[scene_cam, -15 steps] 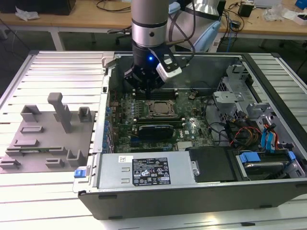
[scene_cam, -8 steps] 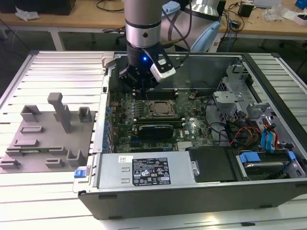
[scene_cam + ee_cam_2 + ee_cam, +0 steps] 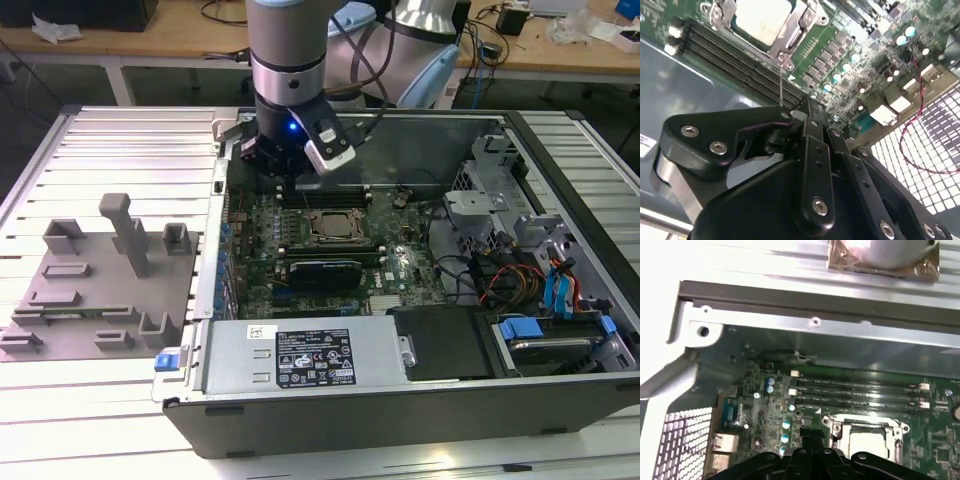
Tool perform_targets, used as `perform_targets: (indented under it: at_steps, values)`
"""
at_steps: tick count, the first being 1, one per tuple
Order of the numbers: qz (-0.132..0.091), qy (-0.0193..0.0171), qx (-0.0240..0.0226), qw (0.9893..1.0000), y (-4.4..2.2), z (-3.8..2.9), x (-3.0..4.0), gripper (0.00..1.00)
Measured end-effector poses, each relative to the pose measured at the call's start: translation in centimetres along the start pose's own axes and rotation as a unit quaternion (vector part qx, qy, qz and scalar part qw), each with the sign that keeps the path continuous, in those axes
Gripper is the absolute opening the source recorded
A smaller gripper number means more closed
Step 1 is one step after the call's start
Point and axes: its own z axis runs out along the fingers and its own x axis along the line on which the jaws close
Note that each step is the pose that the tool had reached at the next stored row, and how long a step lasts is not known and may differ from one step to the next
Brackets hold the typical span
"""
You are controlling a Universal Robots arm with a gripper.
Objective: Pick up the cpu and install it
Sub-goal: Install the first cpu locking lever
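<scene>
One gripper: black, on the arm's end and pointed down into the open case; in the second wrist view its fingers meet with no gap between them, clenched on nothing that shows. It also appears in the exterior view and in the first wrist view.
Rod: thin, metal, upright, running from the socket's corner up to the fingertips; whether it touches them I cannot tell.
Slots: long dark memory slots, lying side by side directly below the fingertips, between the gripper and the socket.
Socket: metal frame just past the slots, near the fingertips and lower than them.
Cpu: pale silvery square lying flat inside the socket frame, close to the gripper but apart from it; seen in the first wrist view and the exterior view too.
Board: green, spread under the gripper, with round capacitors beside the fingertips.
Card: long and black, beyond the socket from the gripper.
Case: grey metal walls around the board, rising around the gripper's fingers.
Fixture: grey block with posts, outside the case, well apart from the gripper.
</scene>
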Motion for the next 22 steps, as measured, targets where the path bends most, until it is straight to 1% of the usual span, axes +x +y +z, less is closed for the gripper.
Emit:
perform_targets:
  at_steps: [1,2,3,4,5,7,9,10,11,12,15,17,19,22]
  values:
    - [-0.001,-0.0009,-0.0105,0.9999,-0.01,0.05,0.04,0.11]
    - [-0.001,-0.0030,-0.0329,0.9995,-0.01,0.09,0.04,0.11]
    - [-0.001,-0.0036,-0.0389,0.9992,-0.02,0.16,0.04,0.11]
    - [-0.001,-0.0037,-0.0403,0.9992,-0.05,0.26,-0.03,0.11]
    - [-0.002,-0.0036,-0.0405,0.9992,-0.08,0.32,-0.19,0.11]
    - [-0.001,-0.0037,-0.0404,0.9992,-0.19,0.39,-1.21,0.11]
    - [-0.001,-0.0036,-0.0405,0.9992,-0.35,0.44,-2.64,0.11]
    - [-0.001,-0.0034,-0.0405,0.9992,-0.50,0.47,-3.78,0.11]
    - [-0.001,-0.0034,-0.0405,0.9992,-0.56,0.48,-4.28,0.11]
    - [-0.001,-0.0034,-0.0405,0.9992,-0.59,0.49,-4.53,0.11]
    - [-0.001,-0.0035,-0.0406,0.9992,-0.60,0.53,-4.60,0.11]
    - [-0.001,-0.0033,-0.0397,0.9992,-0.78,1.21,-4.96,0.11]
    - [-0.001,-0.0031,-0.0373,0.9993,-0.97,1.74,-5.71,0.11]
    - [-0.001,-0.0028,-0.0331,0.9994,-1.19,2.32,-6.67,0.11]
